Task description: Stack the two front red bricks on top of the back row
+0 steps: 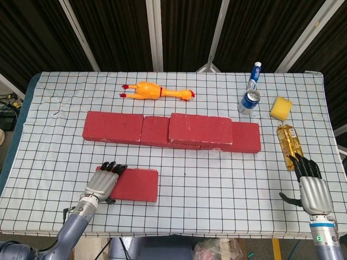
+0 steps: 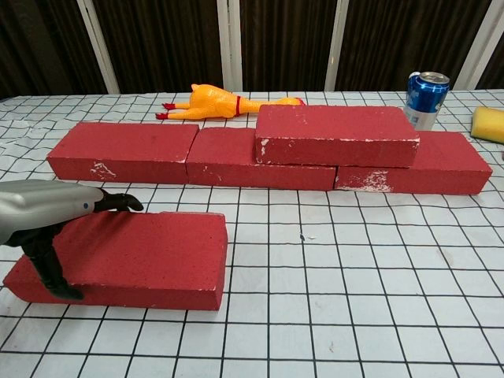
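Three red bricks form the back row. A further red brick lies stacked on the row's middle and right bricks. One red brick lies flat at the front left. My left hand is open around its left end. The fingers reach across the top to the far edge, and the thumb is at the near face. My right hand is open at the right front of the table, holding nothing; it does not show in the chest view.
A yellow rubber chicken lies behind the row. A blue can, a blue-white bottle and a yellow sponge sit at back right. A gold-wrapped packet lies just beyond my right hand.
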Action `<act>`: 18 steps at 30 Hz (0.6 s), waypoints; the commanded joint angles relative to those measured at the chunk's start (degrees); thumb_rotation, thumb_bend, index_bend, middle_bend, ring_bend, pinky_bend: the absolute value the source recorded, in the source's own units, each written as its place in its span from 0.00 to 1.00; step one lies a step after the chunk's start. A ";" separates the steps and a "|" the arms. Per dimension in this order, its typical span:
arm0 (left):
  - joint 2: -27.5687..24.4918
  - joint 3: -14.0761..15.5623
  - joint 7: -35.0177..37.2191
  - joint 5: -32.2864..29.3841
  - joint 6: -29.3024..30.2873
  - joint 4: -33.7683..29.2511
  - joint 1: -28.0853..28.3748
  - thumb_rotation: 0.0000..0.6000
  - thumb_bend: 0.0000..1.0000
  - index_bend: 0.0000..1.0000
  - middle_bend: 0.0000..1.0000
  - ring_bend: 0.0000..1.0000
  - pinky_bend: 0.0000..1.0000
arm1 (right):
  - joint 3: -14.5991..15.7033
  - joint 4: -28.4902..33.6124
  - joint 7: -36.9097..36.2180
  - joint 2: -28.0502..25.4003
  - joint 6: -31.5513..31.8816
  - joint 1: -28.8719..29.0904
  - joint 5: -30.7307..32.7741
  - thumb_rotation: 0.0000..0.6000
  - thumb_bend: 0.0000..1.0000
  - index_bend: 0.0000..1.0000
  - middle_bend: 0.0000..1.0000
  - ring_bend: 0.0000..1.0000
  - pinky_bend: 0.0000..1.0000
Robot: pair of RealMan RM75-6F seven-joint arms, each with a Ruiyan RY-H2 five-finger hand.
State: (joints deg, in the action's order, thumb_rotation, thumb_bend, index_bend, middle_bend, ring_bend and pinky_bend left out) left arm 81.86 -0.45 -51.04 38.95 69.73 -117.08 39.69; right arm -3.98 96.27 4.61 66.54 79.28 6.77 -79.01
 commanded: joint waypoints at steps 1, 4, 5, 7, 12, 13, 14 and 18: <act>0.19 -0.01 -0.28 -0.34 0.49 -0.22 0.42 1.00 0.00 0.11 0.12 0.00 0.04 | -0.04 0.07 -0.18 -0.11 -0.11 0.02 0.06 1.00 0.16 0.01 0.00 0.00 0.00; 0.36 0.09 -0.43 -0.21 1.19 -0.25 0.67 1.00 0.00 0.13 0.16 0.00 0.04 | -0.10 0.09 -0.36 -0.12 0.06 -0.07 -0.04 1.00 0.16 0.01 0.00 0.00 0.00; 0.53 0.24 -0.79 -0.12 1.63 -0.06 0.78 1.00 0.00 0.14 0.17 0.00 0.04 | -0.09 0.10 -0.45 -0.15 0.06 -0.09 -0.09 1.00 0.16 0.01 0.00 0.00 0.00; 1.00 0.66 -1.89 -0.10 2.48 0.38 1.04 1.00 0.00 0.15 0.17 0.00 0.04 | -0.09 0.05 -0.40 -0.11 0.01 -0.09 -0.08 1.00 0.16 0.01 0.00 0.00 0.00; 1.90 0.73 -2.77 -0.97 3.51 0.86 1.43 1.00 0.00 0.19 0.20 0.00 0.04 | -0.12 0.22 -0.30 -0.13 0.06 -0.20 0.01 1.00 0.16 0.01 0.00 0.00 0.00; 2.01 0.63 -2.68 -0.88 3.69 0.97 1.48 1.00 0.00 0.19 0.21 0.00 0.04 | -0.19 0.27 -0.26 -0.12 0.12 -0.23 0.09 1.00 0.16 0.01 0.00 0.00 0.00; 2.08 0.57 -2.59 -0.70 3.87 1.08 1.49 1.00 0.00 0.20 0.22 0.00 0.04 | -0.25 0.33 -0.26 -0.17 0.15 -0.26 0.19 1.00 0.16 0.01 0.00 0.00 0.00; 1.90 0.00 -1.59 0.40 4.43 0.99 1.47 1.00 0.00 0.25 0.25 0.00 0.04 | -0.43 0.41 -0.26 -0.12 0.17 -0.32 0.52 1.00 0.16 0.02 0.00 0.00 0.00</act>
State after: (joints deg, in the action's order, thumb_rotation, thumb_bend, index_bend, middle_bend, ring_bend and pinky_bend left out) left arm 83.84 -0.26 -52.87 39.12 74.01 -116.04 41.16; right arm -4.41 96.67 4.35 66.42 79.45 6.46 -78.50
